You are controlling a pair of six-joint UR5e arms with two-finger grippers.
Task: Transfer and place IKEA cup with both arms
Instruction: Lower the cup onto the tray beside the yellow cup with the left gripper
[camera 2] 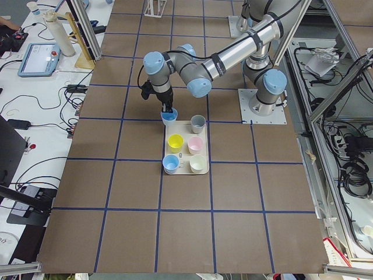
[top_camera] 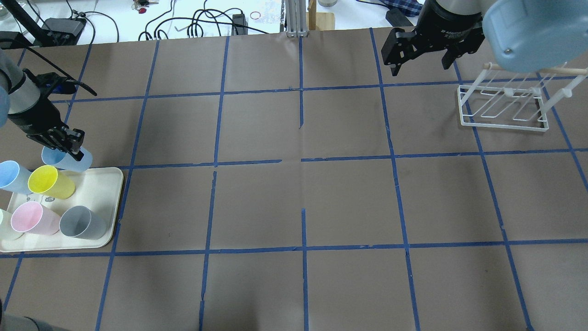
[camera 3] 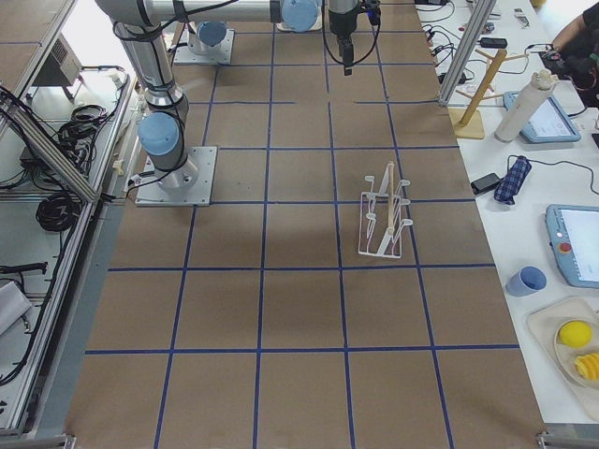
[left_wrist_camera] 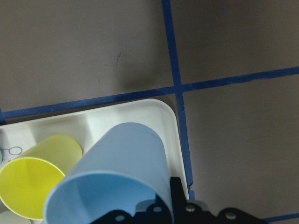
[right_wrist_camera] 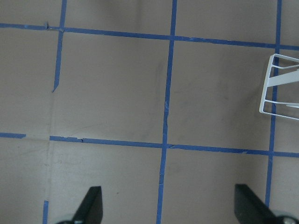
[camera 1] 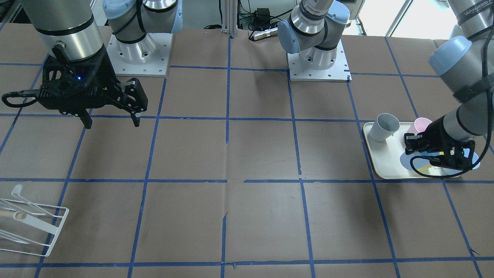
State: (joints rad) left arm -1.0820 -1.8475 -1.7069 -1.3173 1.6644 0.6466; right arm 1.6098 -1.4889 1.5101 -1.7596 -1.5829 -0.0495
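2 silver-grey jointed arms, pale-blue joint caps, black cables, white bolted base plates, black tools

The tray is sitting at the table's end on the robot's left, with cups standing on it. The IKEA cup is hanging tilted in the left gripper over the tray's far edge. The rack is standing toward the opposite end, the right gripper hovering nearby.

In the front-facing view the left gripper hides most of the IKEA cup at its fingers and nearly all of the yellow cup beside them, while the wrist view's bottom edge cuts off the cup's rim.
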